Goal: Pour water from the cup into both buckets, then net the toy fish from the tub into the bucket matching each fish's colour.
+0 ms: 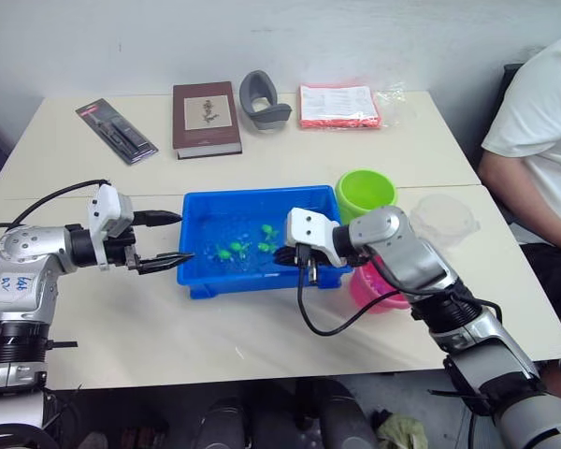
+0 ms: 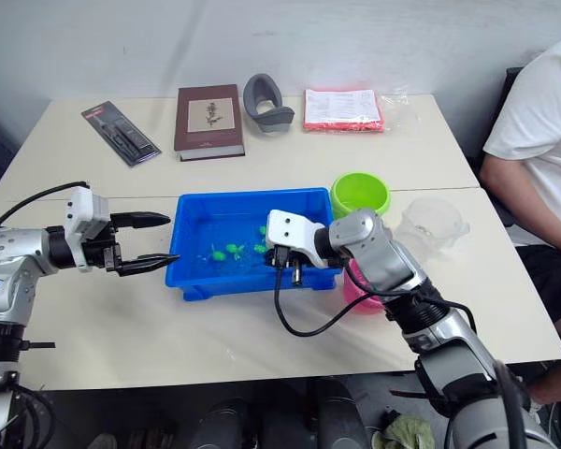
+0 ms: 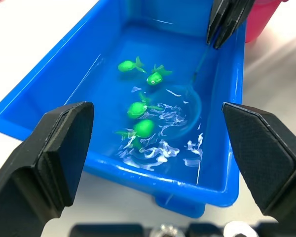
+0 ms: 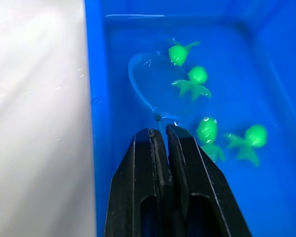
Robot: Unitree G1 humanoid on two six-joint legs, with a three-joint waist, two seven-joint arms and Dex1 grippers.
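Cream table (image 1: 122, 309), blue tub (image 1: 206, 279) mid-frame with 4 green fish (image 3: 138, 110), my right gripper (image 4: 161, 132) clenched on net (image 4: 150, 86), left gripper (image 1: 159, 240) released beside tub.

A pale table (image 1: 262, 159) carries everything; a seam runs across it near the middle. Along the far edge lie a flat black packet (image 1: 116, 131), a brown book (image 1: 206, 119), a grey curved holder (image 1: 264, 101) and a red-edged booklet (image 1: 338, 105), with crumpled clear plastic (image 1: 395, 96) just beside the booklet. The blue tub (image 1: 198, 277) sits in the middle of the near half. The green bucket (image 1: 366, 193) stands at the tub's far right corner. The pink bucket (image 1: 374, 290) stands at its near right corner, partly hidden by an arm. The clear cup (image 1: 441, 221) stands right of the green bucket.
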